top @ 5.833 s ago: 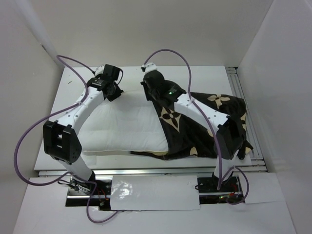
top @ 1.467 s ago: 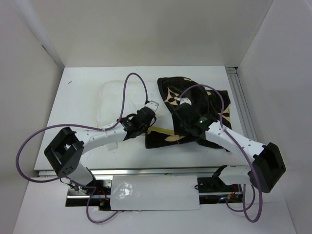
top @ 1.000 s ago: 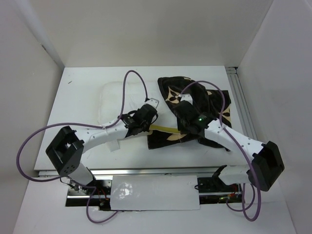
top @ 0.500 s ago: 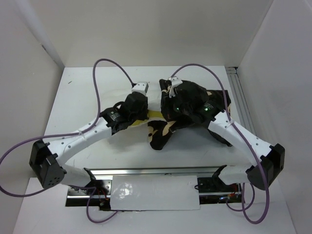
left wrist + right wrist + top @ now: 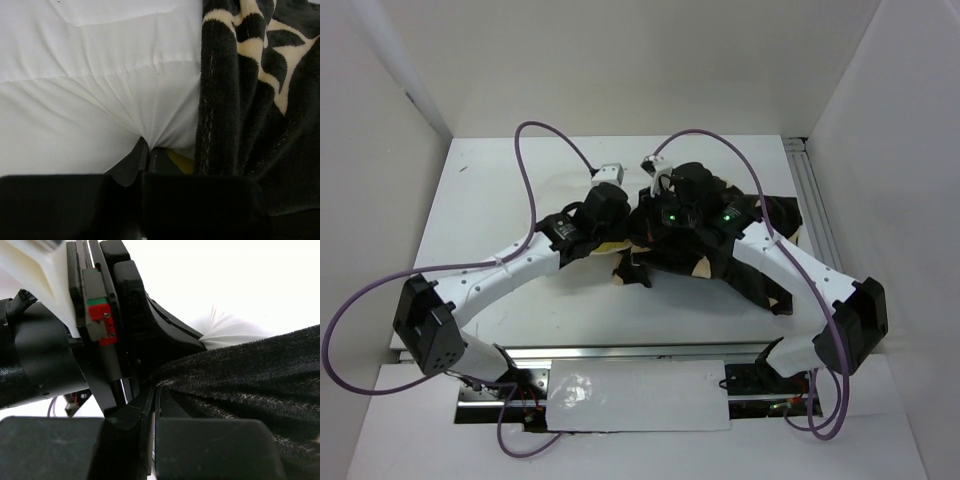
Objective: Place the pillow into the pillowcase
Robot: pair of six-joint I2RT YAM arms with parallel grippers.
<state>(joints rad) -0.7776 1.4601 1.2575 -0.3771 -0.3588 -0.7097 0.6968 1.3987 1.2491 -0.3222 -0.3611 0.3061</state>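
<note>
what changed: both arms have drawn closer together at mid-table and the case is bunched up about as much as half a second ago, so I'd guess its mouth is getting dragged over a pillow corner
left gripper (image 5: 147, 152): pinched tight on white pillow (image 5: 100, 75) fabric, right by the yellow trim (image 5: 180, 160)
pillow: mostly still outside, left of the case
case (image 5: 250, 100): hem (image 5: 207, 100) sits just beside that pinch
right gripper (image 5: 154, 395): clamped on the case edge, almost touching the left one
room: bare table (image 5: 480, 220) on the left, rail (image 5: 810, 190) close on the right
</note>
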